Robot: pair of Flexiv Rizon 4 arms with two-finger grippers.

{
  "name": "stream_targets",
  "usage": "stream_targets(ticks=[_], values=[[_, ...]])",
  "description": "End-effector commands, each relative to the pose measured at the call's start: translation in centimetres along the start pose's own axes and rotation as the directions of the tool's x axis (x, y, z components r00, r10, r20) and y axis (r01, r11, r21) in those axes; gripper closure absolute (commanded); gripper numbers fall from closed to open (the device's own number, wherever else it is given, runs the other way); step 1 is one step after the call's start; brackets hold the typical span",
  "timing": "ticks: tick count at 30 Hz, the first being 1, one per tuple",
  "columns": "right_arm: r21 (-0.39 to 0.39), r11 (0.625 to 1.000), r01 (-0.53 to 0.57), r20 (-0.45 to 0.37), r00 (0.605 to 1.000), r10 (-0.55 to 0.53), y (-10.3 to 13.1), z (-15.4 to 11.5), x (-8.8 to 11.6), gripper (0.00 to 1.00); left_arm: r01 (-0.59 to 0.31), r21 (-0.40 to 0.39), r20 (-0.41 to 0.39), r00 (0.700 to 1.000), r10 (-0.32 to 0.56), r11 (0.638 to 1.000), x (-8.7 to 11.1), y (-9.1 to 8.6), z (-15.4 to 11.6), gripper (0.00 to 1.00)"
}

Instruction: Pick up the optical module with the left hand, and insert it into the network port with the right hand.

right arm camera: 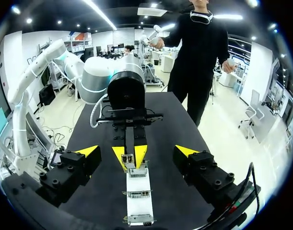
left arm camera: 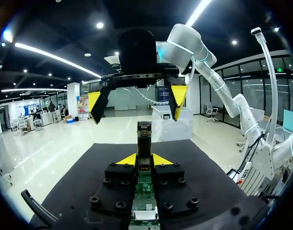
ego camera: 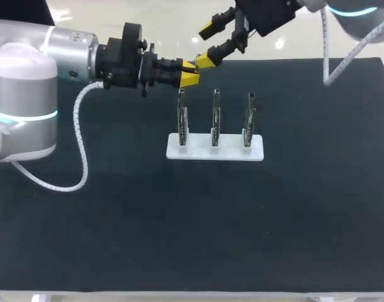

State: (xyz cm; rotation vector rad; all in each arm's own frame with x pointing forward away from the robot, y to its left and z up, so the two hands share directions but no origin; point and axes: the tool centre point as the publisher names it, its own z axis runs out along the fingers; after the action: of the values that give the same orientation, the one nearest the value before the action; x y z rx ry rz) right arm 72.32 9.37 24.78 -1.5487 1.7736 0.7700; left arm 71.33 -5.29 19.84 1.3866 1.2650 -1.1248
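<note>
Tabletop (ego camera: pixel 116 239) black, arms coming in from both far corners.

White stand (ego camera: pixel 215 152) sits mid-table with three boards (ego camera: pixel 215 119) upright in a row, evenly spaced. From the right wrist view, each board has a small metal network port (right arm camera: pixel 136 173) on its top edge.

Left gripper (ego camera: pixel 190 73) lies roughly level, just above and behind the top of the left-hand board. Its yellow fingertips (left arm camera: pixel 128 159) are clenched on the optical module (left arm camera: pixel 144 136) from both sides. The module stands out ahead of the tips as a narrow dark bar with a metal end. In the right wrist view the same module (right arm camera: pixel 129 158) shows end-on between the left gripper's (right arm camera: pixel 129 154) tips, just beside the nearest board's port. Cannot tell whether they touch.

Right gripper (ego camera: pixel 207 43) is farther back and higher, facing the left gripper. Its jaws are spread wide and hold nothing. In the left wrist view the right gripper (left arm camera: pixel 136 100) hangs ahead of and above the module, one yellow tip to each side and both clear of it. The right gripper's (right arm camera: pixel 137 152) own fingers (right arm camera: pixel 88 151) stand well apart either side of the left gripper's tips.
</note>
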Motion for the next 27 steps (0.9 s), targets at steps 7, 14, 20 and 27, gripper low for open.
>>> stream_targets(ticks=[7, 14, 20, 27], values=[[0.005, 1.0, 0.023, 0.002, 1.0, -0.023, 0.8, 0.75, 0.45, 0.11, -0.003, -0.009, 0.002, 1.0, 0.003, 1.0, 0.04, -0.26, 0.01, 1.0], [-0.006, 0.999, 0.033, 0.003, 0.999, -0.033, 1.03, 0.77, 0.57, 0.27, -0.003, -0.009, 0.002, 1.0, 0.003, 1.0, 0.04, -0.26, 0.01, 1.0], [-0.007, 0.999, 0.038, -0.003, 0.999, -0.038, 1.17, 0.91, 0.56, 0.43, -0.003, -0.009, 0.002, 1.0, 0.003, 1.0, 0.04, -0.26, 0.01, 1.0], [-0.006, 0.999, 0.039, -0.009, 0.999, -0.039, 1.22, 1.01, 0.37, 0.54, -0.003, -0.009, 0.002, 1.0, 0.003, 1.0, 0.04, -0.26, 0.01, 1.0]])
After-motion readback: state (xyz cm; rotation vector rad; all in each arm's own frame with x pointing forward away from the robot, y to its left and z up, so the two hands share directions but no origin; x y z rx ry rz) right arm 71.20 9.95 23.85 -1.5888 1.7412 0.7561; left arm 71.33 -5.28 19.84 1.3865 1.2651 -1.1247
